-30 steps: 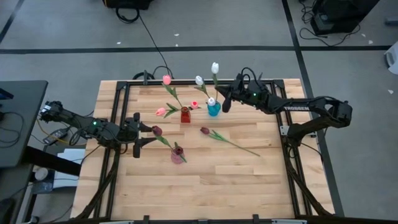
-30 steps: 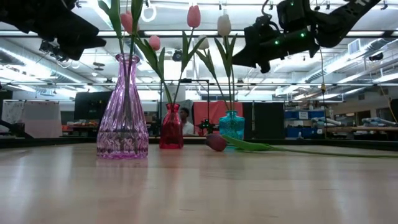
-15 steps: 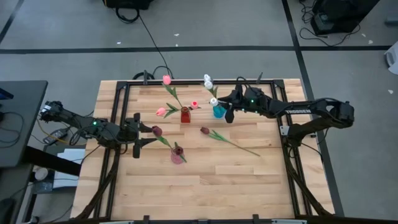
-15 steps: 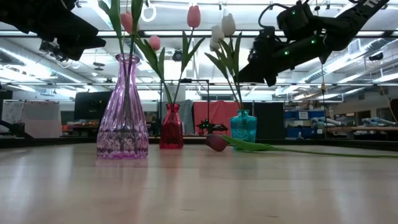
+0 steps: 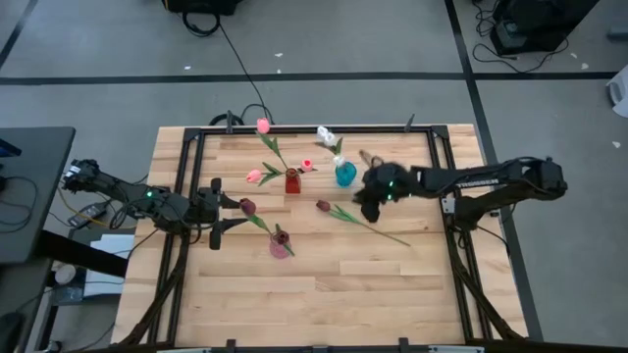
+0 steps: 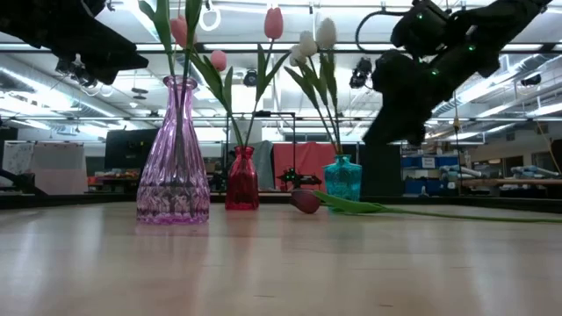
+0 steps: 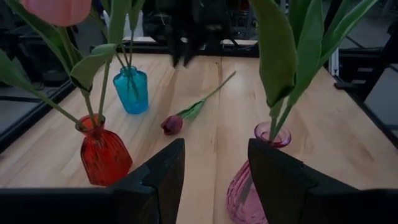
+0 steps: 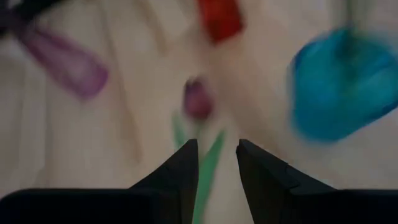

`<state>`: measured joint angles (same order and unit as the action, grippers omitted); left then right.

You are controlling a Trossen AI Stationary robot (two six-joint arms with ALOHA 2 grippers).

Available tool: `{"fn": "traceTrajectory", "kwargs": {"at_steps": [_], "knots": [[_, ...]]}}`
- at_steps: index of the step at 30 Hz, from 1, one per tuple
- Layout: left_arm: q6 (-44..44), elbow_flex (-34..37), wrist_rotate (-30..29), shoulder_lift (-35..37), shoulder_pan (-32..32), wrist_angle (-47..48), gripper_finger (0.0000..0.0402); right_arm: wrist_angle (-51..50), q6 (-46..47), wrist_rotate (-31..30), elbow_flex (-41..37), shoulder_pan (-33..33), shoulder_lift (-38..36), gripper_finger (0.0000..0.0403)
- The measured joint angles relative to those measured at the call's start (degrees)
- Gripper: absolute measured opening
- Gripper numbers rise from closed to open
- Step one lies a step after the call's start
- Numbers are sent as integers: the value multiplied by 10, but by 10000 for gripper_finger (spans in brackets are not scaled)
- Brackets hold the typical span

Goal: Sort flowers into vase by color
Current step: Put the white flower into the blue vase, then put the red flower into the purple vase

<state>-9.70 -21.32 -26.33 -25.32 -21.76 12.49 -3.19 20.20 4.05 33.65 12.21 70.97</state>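
Observation:
A dark maroon flower lies flat on the table, its head [image 5: 323,206] toward the left and its stem [image 5: 378,227] running toward the near right. My right gripper [image 5: 365,203] hovers open just above it, and its head [image 8: 198,99] shows ahead of the fingers. Three white flowers [image 5: 327,134] stand in the blue vase [image 5: 343,175]. Pink flowers [image 5: 263,126] stand in the red vase [image 5: 291,181]. Two maroon flowers stand in the pink vase [image 5: 281,243]. My left gripper [image 5: 228,214] waits open at the left, left of the pink vase [image 7: 261,180].
The three vases stand close together in the table's middle, with the red vase [image 6: 242,180] and blue vase [image 6: 342,180] behind the lying flower [image 6: 306,201]. A black frame [image 5: 186,147] borders the table. Bare wood lies along the near half.
My right gripper has let go of the white flower, which now stands in the blue vase beside the other two white ones. It has then swung toward the near edge and down, to above the maroon flower lying on the table.

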Motion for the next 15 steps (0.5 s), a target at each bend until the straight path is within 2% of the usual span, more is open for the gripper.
{"fn": "traceTrajectory", "kwargs": {"at_steps": [5, 15], "knots": [[7, 0, 0, 0, 0, -3, 181, -9, 28, -31, 0, -72, 52, 123], [2, 0, 0, 0, 0, -6, 181, -32, 73, -116, 0, -152, 127, 120]]}}
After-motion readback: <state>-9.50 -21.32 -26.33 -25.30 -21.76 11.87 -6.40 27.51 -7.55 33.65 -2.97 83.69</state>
